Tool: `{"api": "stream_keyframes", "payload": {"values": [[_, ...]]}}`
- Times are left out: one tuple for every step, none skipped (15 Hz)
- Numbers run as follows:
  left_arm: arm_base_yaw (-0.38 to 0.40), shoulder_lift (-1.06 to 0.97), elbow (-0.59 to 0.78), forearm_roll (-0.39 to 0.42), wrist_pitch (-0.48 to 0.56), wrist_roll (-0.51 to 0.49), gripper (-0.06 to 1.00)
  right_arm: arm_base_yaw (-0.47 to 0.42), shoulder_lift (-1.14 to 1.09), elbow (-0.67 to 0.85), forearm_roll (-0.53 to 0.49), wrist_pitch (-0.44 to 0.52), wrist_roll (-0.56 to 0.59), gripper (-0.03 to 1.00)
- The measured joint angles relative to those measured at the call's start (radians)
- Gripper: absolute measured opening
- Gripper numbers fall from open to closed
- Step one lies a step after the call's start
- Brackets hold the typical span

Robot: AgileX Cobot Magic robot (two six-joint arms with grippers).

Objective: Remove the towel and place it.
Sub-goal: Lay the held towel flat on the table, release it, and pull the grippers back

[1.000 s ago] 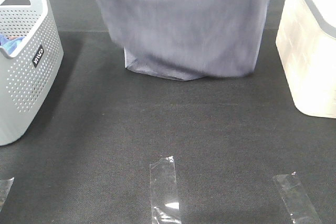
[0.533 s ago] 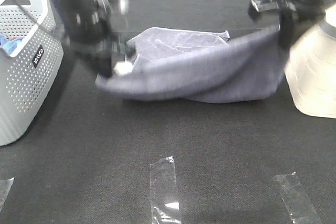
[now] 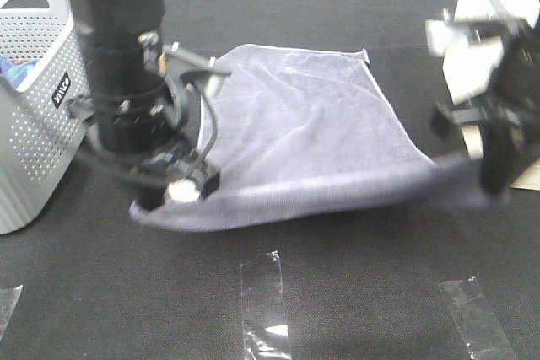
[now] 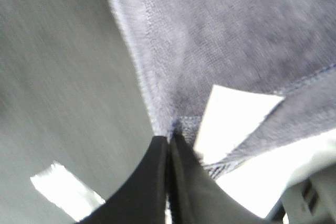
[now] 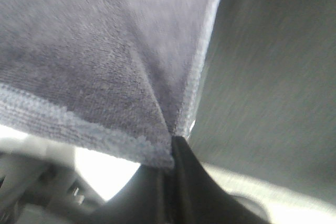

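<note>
towel (image 3: 312,124): no longer hangs as an upright sheet; it spreads out behind both tools, far edge down on the desk (image 3: 354,276), near hem stretched between them.
left tool (image 3: 169,196): out of view a second ago; now low, jaws pinched on the towel's near corner.
right tool (image 3: 494,176): likewise lower and nearer, pinching the opposite near corner.
</note>
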Motion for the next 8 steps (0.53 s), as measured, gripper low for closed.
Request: {"api": "stream_keyframes", "payload": {"values": [[-0.021,-0.018,0.038,-0.016,0.0,-0.006,0.0,0.0,-0.02,0.04,0.021,-0.001,0.0,0.0],[-0.044,-0.033,0.085,-0.036,0.0,-0.01,0.0,0.0,-0.04,0.084,0.052,-0.001,0.0,0.0],[-0.069,-0.045,0.128,-0.057,-0.001,-0.012,0.0,0.0,-0.055,0.132,0.077,-0.001,-0.01,0.0],[-0.1,-0.06,0.175,-0.069,-0.004,-0.02,0.0,0.0,-0.073,0.179,0.1,0.0,-0.035,0.0],[-0.131,-0.078,0.207,-0.074,-0.013,-0.036,0.0,0.0,-0.088,0.212,0.114,0.0,-0.035,0.0],[-0.161,-0.101,0.226,-0.076,-0.028,-0.059,0.0,0.0,-0.103,0.246,0.119,0.0,-0.043,0.0],[-0.185,-0.118,0.232,-0.076,-0.04,-0.087,0.0,0.0,-0.118,0.27,0.125,-0.001,-0.044,0.0],[-0.21,-0.131,0.234,-0.077,-0.042,-0.111,0.0,-0.001,-0.137,0.288,0.136,0.0,-0.044,0.0]]}}
